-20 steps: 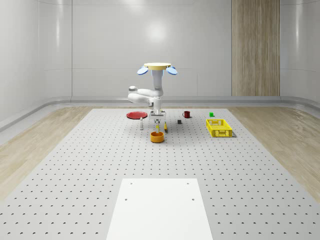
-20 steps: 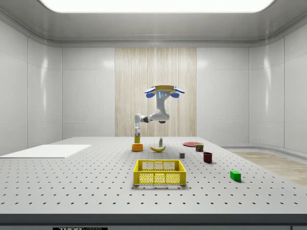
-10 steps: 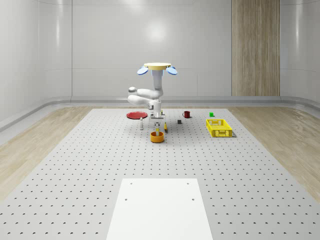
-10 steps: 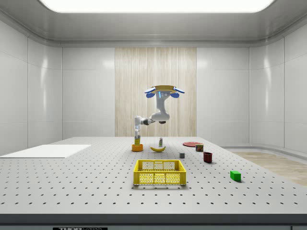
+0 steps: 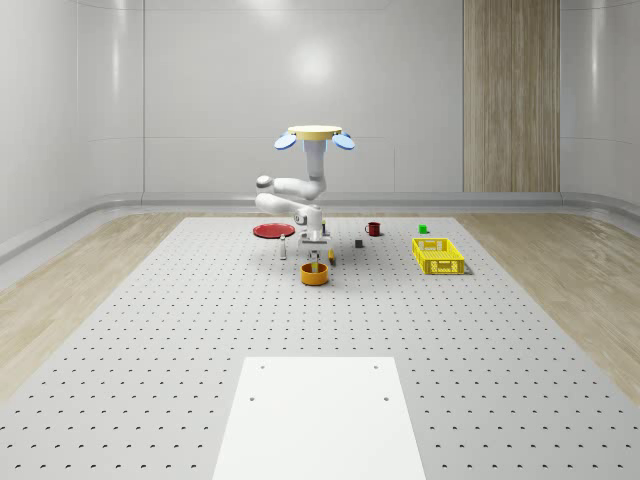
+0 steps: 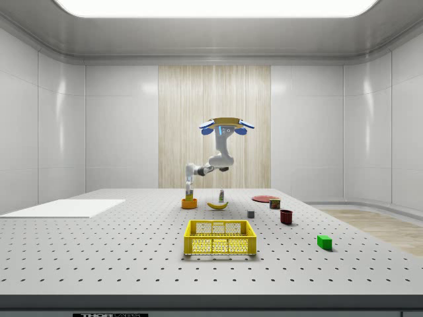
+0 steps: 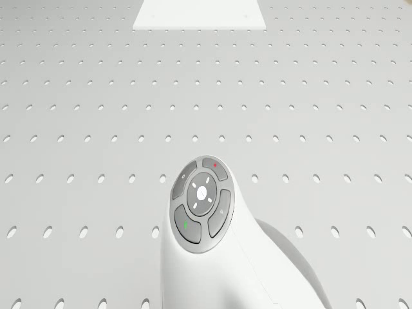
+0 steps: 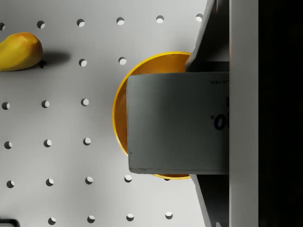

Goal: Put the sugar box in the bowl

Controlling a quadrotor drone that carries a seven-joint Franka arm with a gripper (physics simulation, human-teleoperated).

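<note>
Since earlier frames, arm lowered: gripper [image 5: 315, 254] with sugar box [image 8: 177, 123] now down at bowl [image 5: 314, 274], box bottom at or inside rim. Drone [image 5: 315, 135] hovers over table [image 5: 200, 330], behind bowl. Fingers pinch box. Step in hand: placing. Next move likely calls for release, then straight lift clear of rim. Wrist view shows box centred over bowl, banana [image 8: 19, 51] near; side view shows box height at bowl [image 6: 189, 203].
</note>
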